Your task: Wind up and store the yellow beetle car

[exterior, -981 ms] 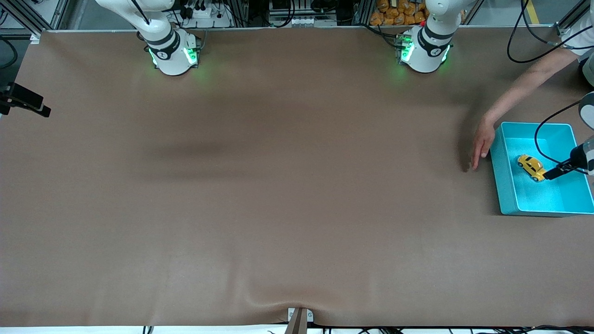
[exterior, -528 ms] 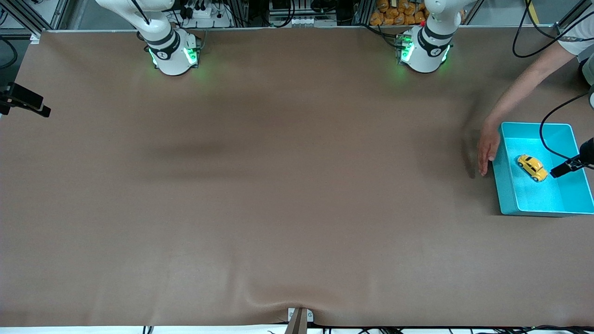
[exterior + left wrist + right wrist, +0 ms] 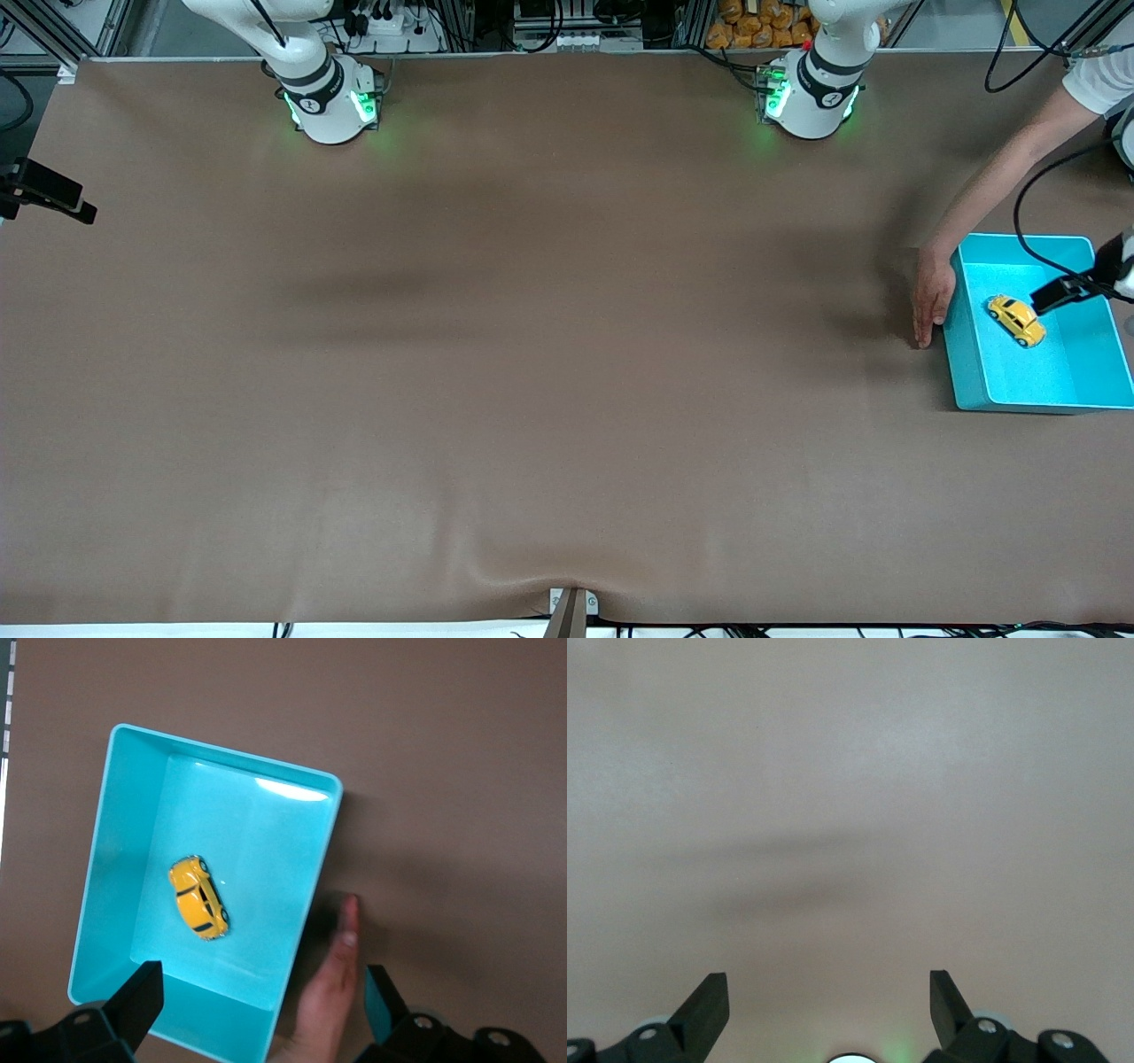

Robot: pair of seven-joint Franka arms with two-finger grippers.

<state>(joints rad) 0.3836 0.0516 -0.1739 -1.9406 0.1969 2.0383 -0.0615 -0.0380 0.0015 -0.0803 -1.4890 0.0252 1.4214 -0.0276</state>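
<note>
The yellow beetle car (image 3: 1016, 320) (image 3: 198, 897) stands on its wheels on the floor of a turquoise bin (image 3: 970, 354) (image 3: 97, 877) at the left arm's end of the table. My left gripper (image 3: 1056, 295) (image 3: 263, 992) hangs over the bin, open and empty, apart from the car. In the right wrist view my right gripper (image 3: 827, 992) is open over bare brown table with nothing between its fingers. It shows at the left edge of the front view.
A person's hand (image 3: 932, 297) (image 3: 330, 997) is held upright against the bin's outer wall, with the forearm running toward the robots' side. My right gripper (image 3: 44, 190) sticks in at the right arm's end. A brown mat (image 3: 532, 354) covers the table.
My left gripper has drawn back from beside the car and now hangs higher over the bin. The person's hand has moved up against the bin's wall. The car has not moved.
</note>
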